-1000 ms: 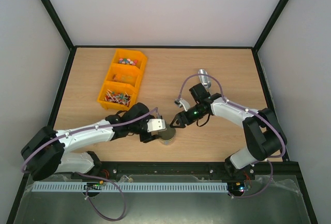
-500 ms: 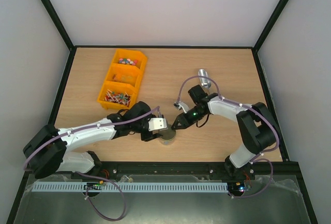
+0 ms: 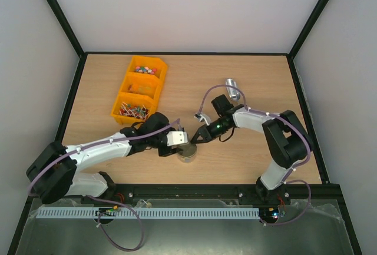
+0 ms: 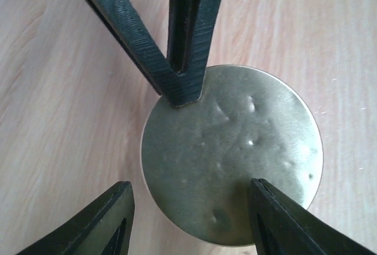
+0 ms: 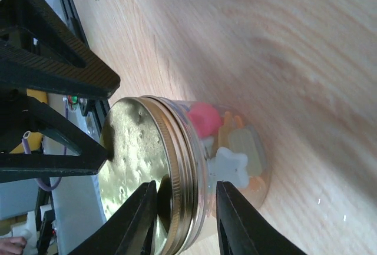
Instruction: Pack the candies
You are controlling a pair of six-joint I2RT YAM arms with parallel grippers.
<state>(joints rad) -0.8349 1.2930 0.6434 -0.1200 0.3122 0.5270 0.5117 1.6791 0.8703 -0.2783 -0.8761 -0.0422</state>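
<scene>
1. Jar [image 5: 247,161] stands upright on the wooden table [image 3: 194,78], toward the near edge, between the two arms. Glass body, gold metal lid [image 4: 247,143] sitting on its mouth, lid surface slightly dimpled.
2. Sweets [image 5: 203,119] visible through the glass: pink, white and pale yellow pieces, packed up under the lid band.
3. More candies [image 3: 144,69], mixed bright colours, lie in the far compartment of the orange bin [image 3: 159,87], which sits on the far left of the table, well apart from the jar.
4. The bin's near compartment holds red-and-white sticks [image 3: 134,112]. Contents of the middle compartment are too small to make out.
5. Left gripper [image 4: 189,184] hangs over the jar from the left, fingers spread wide. One finger [image 4: 100,219] is clear of the lid with bare wood showing between; the other overlaps the lid's edge in the wrist view. Contact with the jar: cannot tell.
6. Right gripper [image 5: 185,185] comes in from the right, fingers drawn close together. They straddle the lid's rim, one over the top face and one outside the band. Whether they actually bite on the lid: cannot tell.
7. The tips of both grippers are near each other over the lid.
8. Small silver cylinder [image 3: 231,88] lies on the table behind the right arm, away from the jar.
</scene>
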